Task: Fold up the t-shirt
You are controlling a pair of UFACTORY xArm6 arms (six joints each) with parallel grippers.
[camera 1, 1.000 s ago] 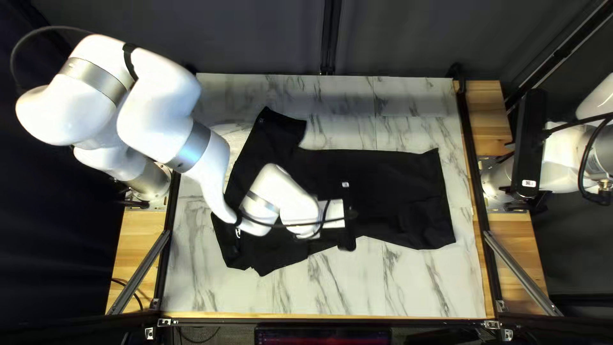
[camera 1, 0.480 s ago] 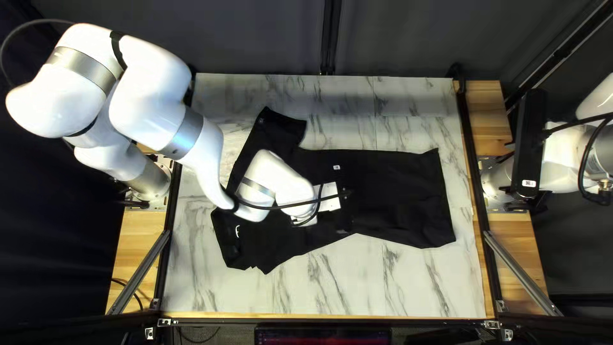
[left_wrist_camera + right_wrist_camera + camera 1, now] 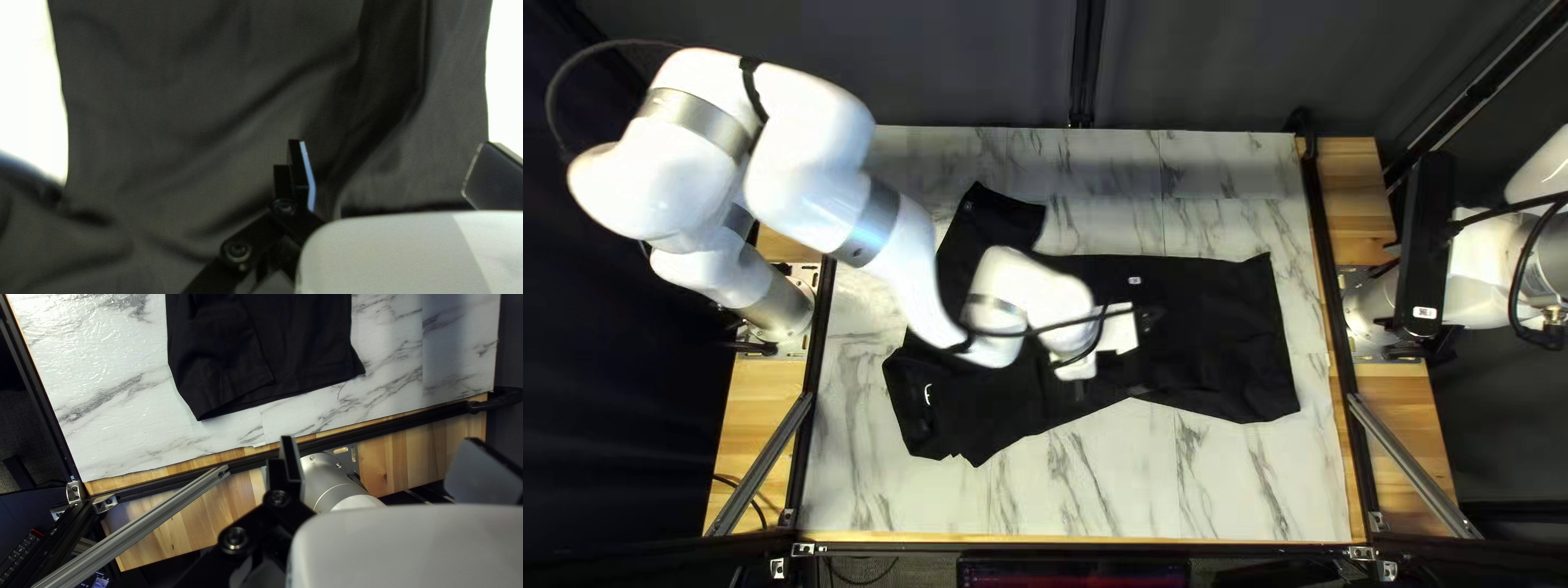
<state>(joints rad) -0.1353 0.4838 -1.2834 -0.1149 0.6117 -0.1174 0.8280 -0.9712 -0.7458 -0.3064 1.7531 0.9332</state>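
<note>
Black t-shirt (image 3: pixel 1220 338) lay on the marbled tabletop (image 3: pixel 1198 490), spread approx. L to R across the top left view, w/ its hem end toward the R side. One sleeve (image 3: pixel 1002 218) stuck out toward the far edge; the near side ran at a slant b/w the sleeve end & the body, & a small white mark (image 3: pixel 928 394) showed at the L end. L arm (image 3: pixel 812 180) reached out over the shirt, & the L gripper (image 3: pixel 1144 332) was above approx. the middle of it. In the left wrist view the L gripper (image 3: pixel 392 142) had its fingers (image 3: pixel 298 169) wide apart, nothing pinched; creased black cloth lay under & ahead of it, w/ pale tabletop on both sides. Couldn't tell if the tips touched cloth. R arm (image 3: pixel 1492 267) was at the R side, w/ the R gripper (image 3: pixel 1427 245) beyond the tabletop's R edge, off the shirt. Per the right wrist view, the R gripper (image 3: pixel 381 439) was also wide open, holding nothing. Ahead of it was the hem end, w/ a layer edge slanting across & 2 corners poking out. Nearer were a blk rail (image 3: pixel 381 424), wood strip (image 3: pixel 180 533), metal strut (image 3: pixel 136 528) & silver arm base (image 3: pixel 321 482).
</note>
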